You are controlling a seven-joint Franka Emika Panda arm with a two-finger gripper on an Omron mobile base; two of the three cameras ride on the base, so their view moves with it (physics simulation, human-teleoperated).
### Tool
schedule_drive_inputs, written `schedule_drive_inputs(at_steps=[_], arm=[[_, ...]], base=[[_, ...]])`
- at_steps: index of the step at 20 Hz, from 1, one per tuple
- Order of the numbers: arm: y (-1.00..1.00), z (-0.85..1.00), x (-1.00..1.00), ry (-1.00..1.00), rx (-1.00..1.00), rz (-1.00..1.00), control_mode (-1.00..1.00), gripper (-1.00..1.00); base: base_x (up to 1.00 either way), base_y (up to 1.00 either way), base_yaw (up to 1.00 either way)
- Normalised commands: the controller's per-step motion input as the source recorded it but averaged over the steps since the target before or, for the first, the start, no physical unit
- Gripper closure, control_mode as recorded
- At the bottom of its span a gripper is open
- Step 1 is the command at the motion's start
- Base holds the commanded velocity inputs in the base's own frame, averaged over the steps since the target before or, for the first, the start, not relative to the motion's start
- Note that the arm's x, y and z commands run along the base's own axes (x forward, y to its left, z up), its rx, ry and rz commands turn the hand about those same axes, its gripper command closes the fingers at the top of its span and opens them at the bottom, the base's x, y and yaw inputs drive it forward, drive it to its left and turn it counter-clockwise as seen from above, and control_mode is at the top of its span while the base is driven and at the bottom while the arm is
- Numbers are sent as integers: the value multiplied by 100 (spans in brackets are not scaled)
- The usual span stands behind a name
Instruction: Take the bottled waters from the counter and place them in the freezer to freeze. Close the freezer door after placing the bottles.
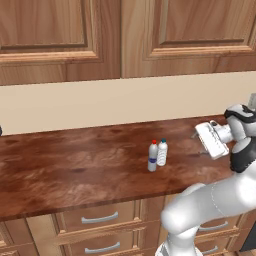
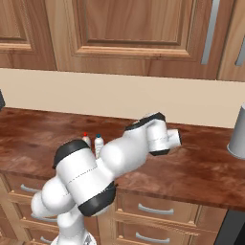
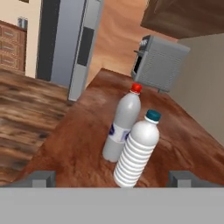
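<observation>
Reddish-brown worktop (image 1: pixel 75 170) carries two close-set water bottles: red-capped (image 3: pixel 123 124), teal-capped (image 3: pixel 137 151). Spread, empty claw (image 3: pixel 111 177) faces them; judged reaching step, next advance to straddle the nearer teal-capped one.

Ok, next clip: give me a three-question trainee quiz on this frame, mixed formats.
1. True or false: the gripper is closed on the teal-capped bottle.
2. Which bottle stands nearer the hand camera? A) red-capped bottle B) teal-capped bottle C) neither, one lies flat
3. Fill in: both bottles stand upright on the ____.

Key:
1. False. The jaws stand open, holding nothing.
2. B
3. counter
</observation>
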Motion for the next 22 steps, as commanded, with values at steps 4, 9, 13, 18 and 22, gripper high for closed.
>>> schedule_drive_inputs(at_steps=[4,9,13,18,22], arm=[[19,-11,30,-9,0,0,-100,-100],[20,-8,29,-4,0,0,-100,-100],[19,-13,16,-2,0,0,-100,-100],[21,-22,9,0,0,0,-100,-100],[27,-18,7,0,0,0,-100,-100]], base=[[0,0,0],[0,0,0],[0,0,0],[0,0,0],[0,0,0]])
